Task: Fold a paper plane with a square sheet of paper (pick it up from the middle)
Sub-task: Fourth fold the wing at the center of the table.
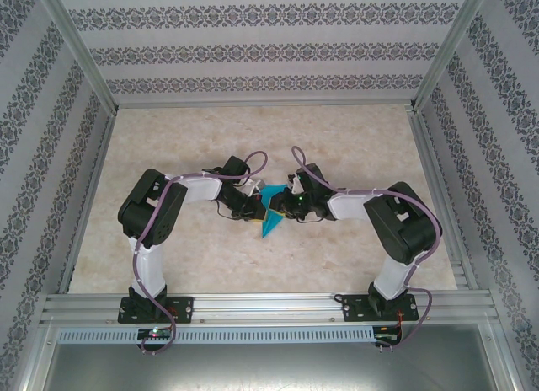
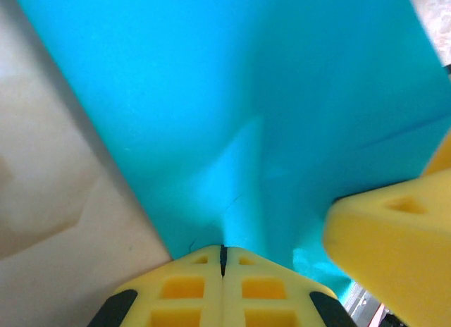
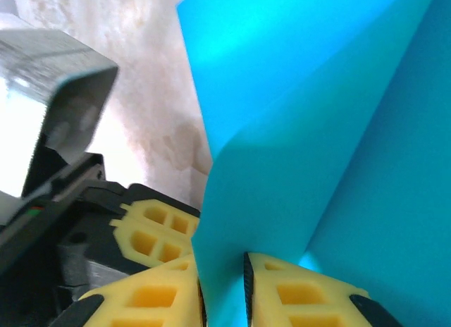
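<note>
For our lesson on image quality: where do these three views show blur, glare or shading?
Top external: even light, sharp, paper tiny. Left wrist: nearby yellow finger out of focus, paper softly shaded. Right wrist: grey housing glares white at left.

- Thin bright cyan-blue paper sheet point(image 1: 270, 211), matte, partly folded, mid-table, pointed corner toward near edge.
- Bent into soft V w/ faint creases, not flat.
- Pinched by left gripper point(image 2: 223, 251); right gripper point(image 3: 224, 270) part open around it.
</note>
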Action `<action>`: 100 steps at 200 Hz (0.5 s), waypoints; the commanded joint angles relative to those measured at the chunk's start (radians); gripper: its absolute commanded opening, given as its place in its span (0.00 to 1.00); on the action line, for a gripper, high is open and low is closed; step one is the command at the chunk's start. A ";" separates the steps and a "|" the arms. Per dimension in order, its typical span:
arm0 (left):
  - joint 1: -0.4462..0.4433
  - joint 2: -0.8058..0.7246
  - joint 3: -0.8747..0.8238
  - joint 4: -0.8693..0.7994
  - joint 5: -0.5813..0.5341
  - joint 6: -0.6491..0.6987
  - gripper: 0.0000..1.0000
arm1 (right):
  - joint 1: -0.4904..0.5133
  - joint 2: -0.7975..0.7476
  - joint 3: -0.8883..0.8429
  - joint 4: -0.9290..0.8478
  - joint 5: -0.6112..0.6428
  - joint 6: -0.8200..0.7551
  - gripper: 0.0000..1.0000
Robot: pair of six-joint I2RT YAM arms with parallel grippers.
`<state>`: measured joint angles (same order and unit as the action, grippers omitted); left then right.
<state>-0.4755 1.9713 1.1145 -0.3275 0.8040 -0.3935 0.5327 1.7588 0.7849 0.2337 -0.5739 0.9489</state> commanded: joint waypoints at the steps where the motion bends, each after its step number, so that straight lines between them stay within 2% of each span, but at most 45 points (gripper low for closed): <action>1: 0.011 0.049 -0.028 -0.014 -0.089 0.021 0.00 | -0.007 -0.024 -0.015 0.053 -0.006 0.022 0.22; 100: 0.011 0.046 -0.032 -0.019 -0.090 0.025 0.00 | -0.028 -0.055 -0.017 0.044 0.003 0.012 0.23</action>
<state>-0.4755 1.9713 1.1145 -0.3275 0.8040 -0.3931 0.5167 1.7420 0.7784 0.2657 -0.5735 0.9665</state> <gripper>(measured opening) 0.067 0.227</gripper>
